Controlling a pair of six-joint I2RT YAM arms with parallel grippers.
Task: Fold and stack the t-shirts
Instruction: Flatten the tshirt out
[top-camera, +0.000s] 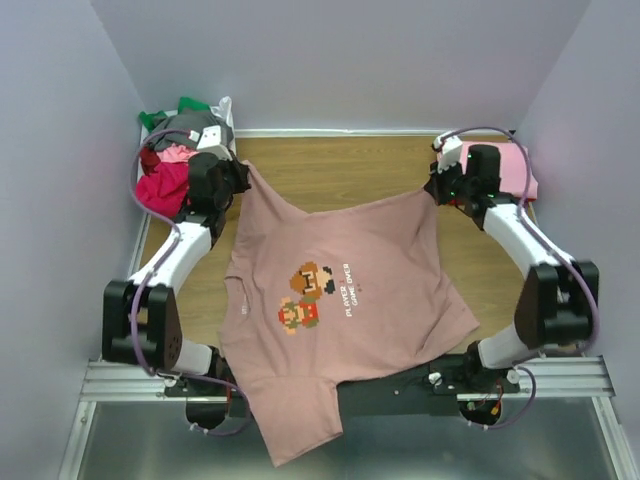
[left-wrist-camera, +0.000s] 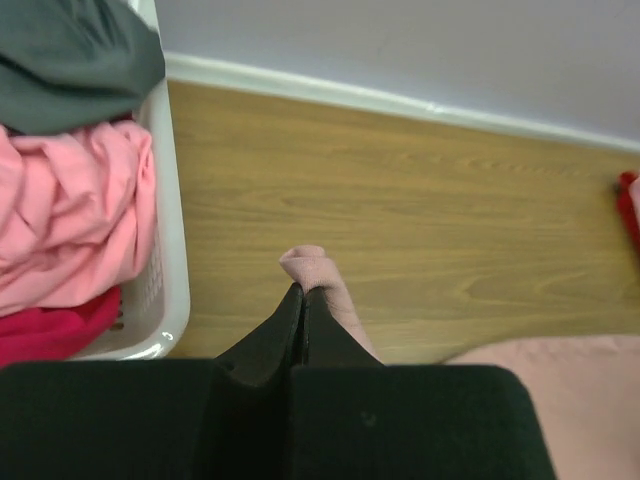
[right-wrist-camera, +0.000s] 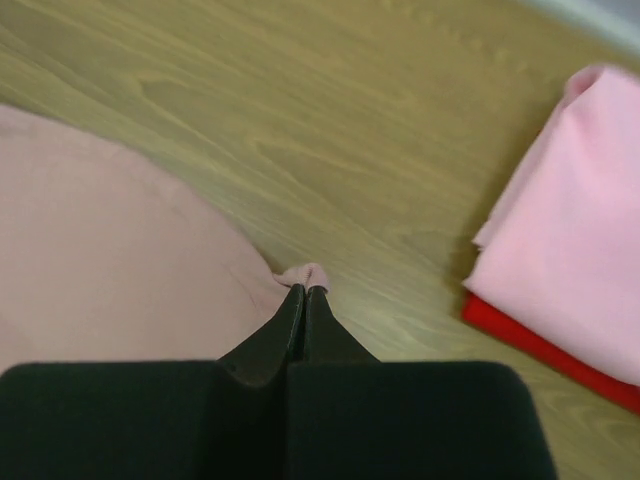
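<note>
You can't see the table (top-camera: 330, 170) near edge at 6 o'clock: dusty-pink tee (top-camera: 350, 300) drapes over it. Right wrist view cuts the folded stack (right-wrist-camera: 570, 230) at 3 o'clock; left wrist cuts the basket (left-wrist-camera: 170, 260) at 9. Print text (top-camera: 352, 290) too small for you to read surely.

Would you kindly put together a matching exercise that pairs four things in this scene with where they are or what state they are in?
Things:
1. dusty-pink t-shirt
2. white basket
3. light pink folded shirt
4. red folded shirt

Places or states:
A. lies beneath another folded shirt, far right
B. holds crumpled clothes, far left
C. held up over the table, far corners pinched by the left gripper and right gripper
D. lies on top of another folded shirt

Pairs: 1-C, 2-B, 3-D, 4-A
</note>
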